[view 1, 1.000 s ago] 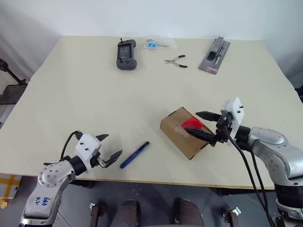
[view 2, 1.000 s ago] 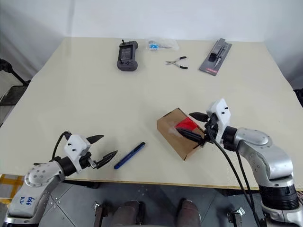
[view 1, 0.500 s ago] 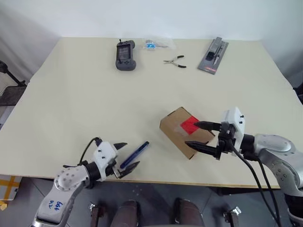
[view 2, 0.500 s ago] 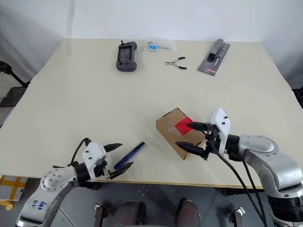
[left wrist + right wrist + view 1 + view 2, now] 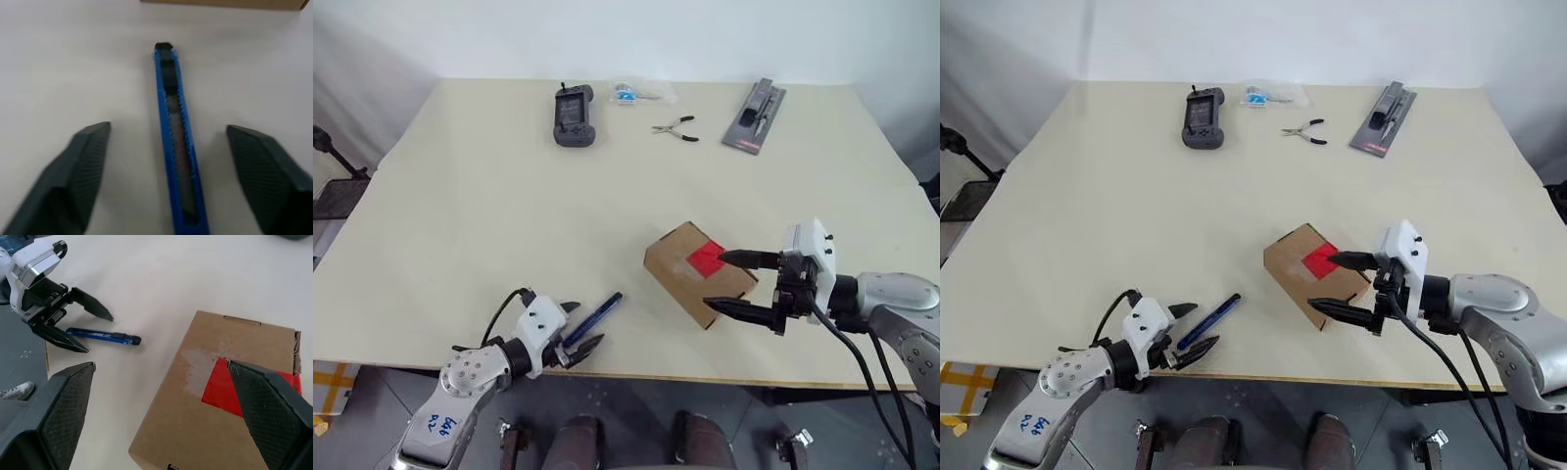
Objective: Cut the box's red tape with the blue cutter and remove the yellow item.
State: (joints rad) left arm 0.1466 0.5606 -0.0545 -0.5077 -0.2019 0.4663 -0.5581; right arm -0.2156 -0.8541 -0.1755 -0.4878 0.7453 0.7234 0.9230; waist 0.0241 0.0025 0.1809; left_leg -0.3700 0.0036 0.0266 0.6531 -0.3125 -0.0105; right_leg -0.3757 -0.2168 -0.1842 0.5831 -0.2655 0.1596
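Left wrist view: blue cutter lies lengthwise between the left gripper fingers, jaws apart, not yet touching it. Cutter sits near the table's front edge, long axis slanting toward the box. Right gripper, wide open and empty, straddles the box's near corner.

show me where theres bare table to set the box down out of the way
The widest bare patch is the middle of the table, between the black handheld device and the blue cutter. The far-left side is bare too. It is crowded at the near edge around the box, where both pincers work, and along the far edge by the pliers and packaged tool.
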